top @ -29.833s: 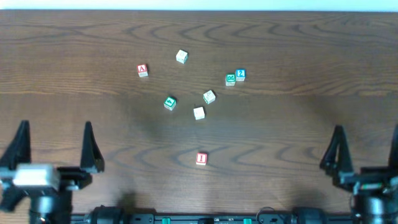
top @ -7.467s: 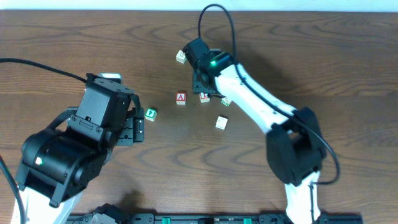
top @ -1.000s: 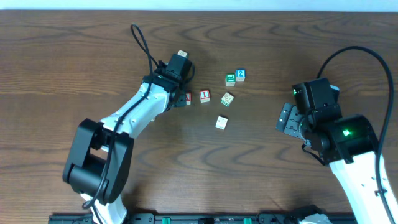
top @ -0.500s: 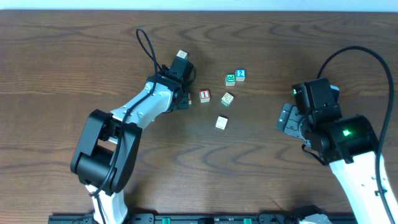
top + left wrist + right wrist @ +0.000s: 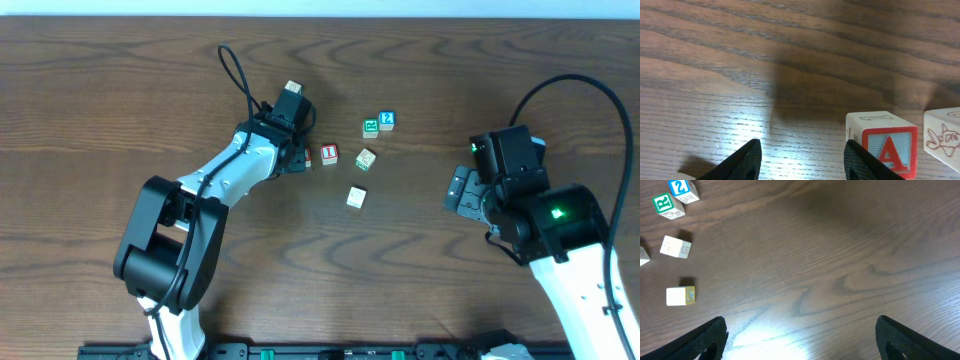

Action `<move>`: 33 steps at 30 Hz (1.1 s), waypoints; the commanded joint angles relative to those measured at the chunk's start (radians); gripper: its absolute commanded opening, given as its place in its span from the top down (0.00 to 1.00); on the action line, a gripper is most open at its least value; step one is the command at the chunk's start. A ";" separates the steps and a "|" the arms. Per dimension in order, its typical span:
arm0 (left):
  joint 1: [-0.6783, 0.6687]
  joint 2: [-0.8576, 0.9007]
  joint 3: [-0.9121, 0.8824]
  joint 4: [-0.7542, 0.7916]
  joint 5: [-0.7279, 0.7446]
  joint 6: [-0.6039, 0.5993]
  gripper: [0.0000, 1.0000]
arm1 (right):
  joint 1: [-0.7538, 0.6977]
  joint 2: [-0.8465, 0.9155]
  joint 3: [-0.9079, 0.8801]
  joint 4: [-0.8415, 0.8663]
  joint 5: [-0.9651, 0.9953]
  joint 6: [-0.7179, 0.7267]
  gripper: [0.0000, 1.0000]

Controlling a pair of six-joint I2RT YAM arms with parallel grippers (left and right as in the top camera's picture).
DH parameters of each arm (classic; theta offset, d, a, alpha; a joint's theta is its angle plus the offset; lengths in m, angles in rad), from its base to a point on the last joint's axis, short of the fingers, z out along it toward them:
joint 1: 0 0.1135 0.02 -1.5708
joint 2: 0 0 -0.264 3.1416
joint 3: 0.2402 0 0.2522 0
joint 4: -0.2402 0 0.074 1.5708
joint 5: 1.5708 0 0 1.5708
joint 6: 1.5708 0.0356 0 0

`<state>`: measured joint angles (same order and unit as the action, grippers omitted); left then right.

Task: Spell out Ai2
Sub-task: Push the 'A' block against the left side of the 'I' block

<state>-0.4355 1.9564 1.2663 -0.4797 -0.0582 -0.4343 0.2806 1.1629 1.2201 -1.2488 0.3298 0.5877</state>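
Note:
The red A block (image 5: 891, 148) stands on the table just outside the right finger (image 5: 864, 162) of my left gripper (image 5: 802, 150), which is open with only bare wood between its jaws. From overhead the left gripper (image 5: 293, 157) covers most of the A block (image 5: 305, 159). The red I block (image 5: 329, 155) sits right beside it, and its pictured side (image 5: 945, 141) shows at the edge of the left wrist view. The blue 2 block (image 5: 387, 120) lies further right, next to a green block (image 5: 370, 126). My right gripper (image 5: 462, 192) hangs open over bare table (image 5: 801, 330).
A tan-topped block (image 5: 292, 90) lies behind the left wrist. Two more blocks sit right of the I block, one patterned (image 5: 366, 158) and one white (image 5: 356, 197). The right wrist view shows the blue 2 (image 5: 681, 189), green R (image 5: 665, 205) and white blocks (image 5: 676, 247) at its left.
My left gripper has moved far down and across, so the A block is more hidden from overhead. The right arm has moved down.

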 commanded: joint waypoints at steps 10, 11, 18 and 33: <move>0.002 0.013 -0.003 0.029 0.053 -0.042 0.46 | -0.006 -0.005 -0.006 -0.001 0.011 -0.002 0.06; 0.001 0.013 -0.003 0.029 0.057 -0.042 0.46 | -0.006 -0.005 -0.006 -0.001 0.011 -0.002 0.06; -0.011 0.013 -0.003 0.048 0.060 -0.047 0.45 | -0.006 -0.005 -0.006 -0.001 0.011 -0.002 0.06; -0.023 0.013 -0.003 0.097 0.057 -0.064 0.45 | -0.006 -0.005 -0.006 -0.001 0.011 -0.002 0.06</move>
<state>-0.4553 1.9564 1.2663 -0.3893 0.0158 -0.4919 0.2806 1.1629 1.2201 -1.2491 0.3298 0.5877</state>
